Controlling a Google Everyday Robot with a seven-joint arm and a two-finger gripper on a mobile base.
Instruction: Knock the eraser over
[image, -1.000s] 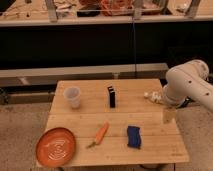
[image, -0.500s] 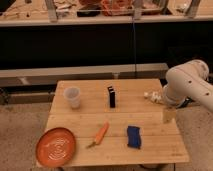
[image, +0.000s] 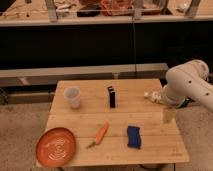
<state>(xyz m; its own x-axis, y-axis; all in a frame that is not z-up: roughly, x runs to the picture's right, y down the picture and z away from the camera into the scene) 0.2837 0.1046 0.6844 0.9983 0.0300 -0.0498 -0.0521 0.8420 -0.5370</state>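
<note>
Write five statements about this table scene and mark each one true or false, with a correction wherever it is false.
1. The eraser stands upright on the table. True.
2. The gripper is touching the eraser. False: it hangs near the table's right edge, well apart from the eraser.
3. In the camera view, the clear cup stands to the left of the eraser. True.
4. The carrot lies on the orange plate. False: it lies on the bare table, to the right of the plate.
5. The blue sponge sits behind the eraser. False: it lies nearer the camera, in front of the eraser and to its right.
</note>
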